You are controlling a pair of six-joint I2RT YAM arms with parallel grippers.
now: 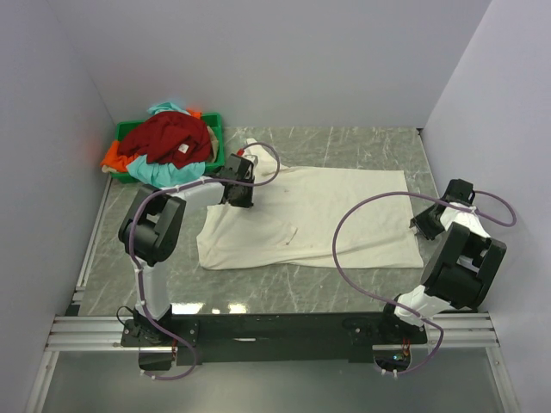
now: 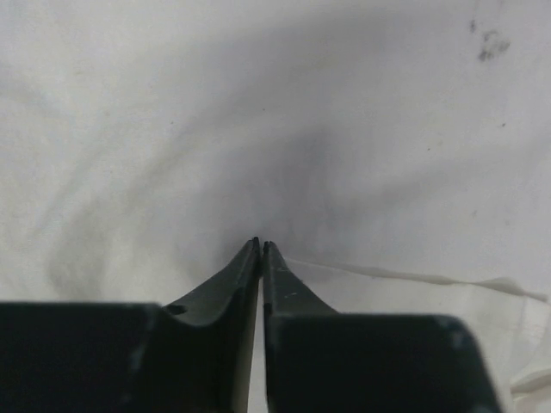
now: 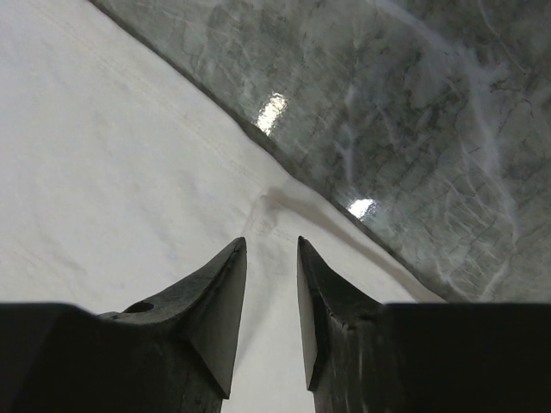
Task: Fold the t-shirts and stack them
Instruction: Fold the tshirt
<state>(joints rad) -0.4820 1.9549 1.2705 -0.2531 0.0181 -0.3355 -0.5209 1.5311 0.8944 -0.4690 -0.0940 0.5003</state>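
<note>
A grey marbled table sits between plain white walls. At its far left corner a green plastic bin is heaped with crumpled dark red t-shirt, teal t-shirt and orange t-shirt. A small white label on the red one is unreadable. The cream-white t-shirt lies spread flat mid-table. The left gripper pinches its creased cloth, and the right gripper is narrowly parted over its right hem.

Cream-wht shirt, grey-marbled table, grn bin.
</note>
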